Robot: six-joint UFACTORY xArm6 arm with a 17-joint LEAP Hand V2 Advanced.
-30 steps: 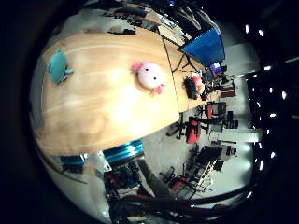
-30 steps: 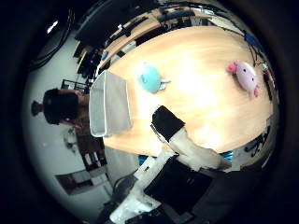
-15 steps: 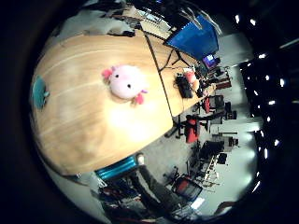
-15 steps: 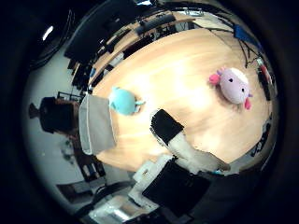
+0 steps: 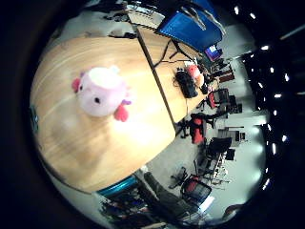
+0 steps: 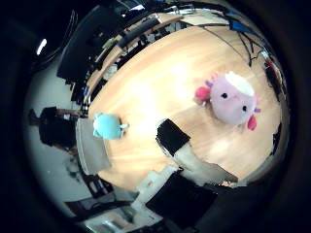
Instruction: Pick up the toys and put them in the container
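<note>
A pink and white plush toy (image 6: 233, 99) lies on the wooden table (image 6: 160, 83). It also shows large in the right little finger side palm view (image 5: 100, 93), close under the palm. A small teal plush toy (image 6: 107, 125) lies near the table's edge, next to a grey container (image 6: 87, 155). In the right thumb side palm view, one black-tipped white finger of my hand (image 6: 185, 153) reaches out straight above the table between the two toys. It touches nothing.
A second table with dark objects (image 5: 187, 84) adjoins the wooden one (image 5: 67, 134). A blue panel (image 5: 195, 24) and red chairs (image 5: 202, 129) stand past the table's edge. Dark office furniture (image 6: 87, 49) surrounds the other side.
The hand has moved toward the pink toy and lower: it now looks much larger in both views. The teal toy and container have slid toward the edge of view. Neither toy has moved on the table.
</note>
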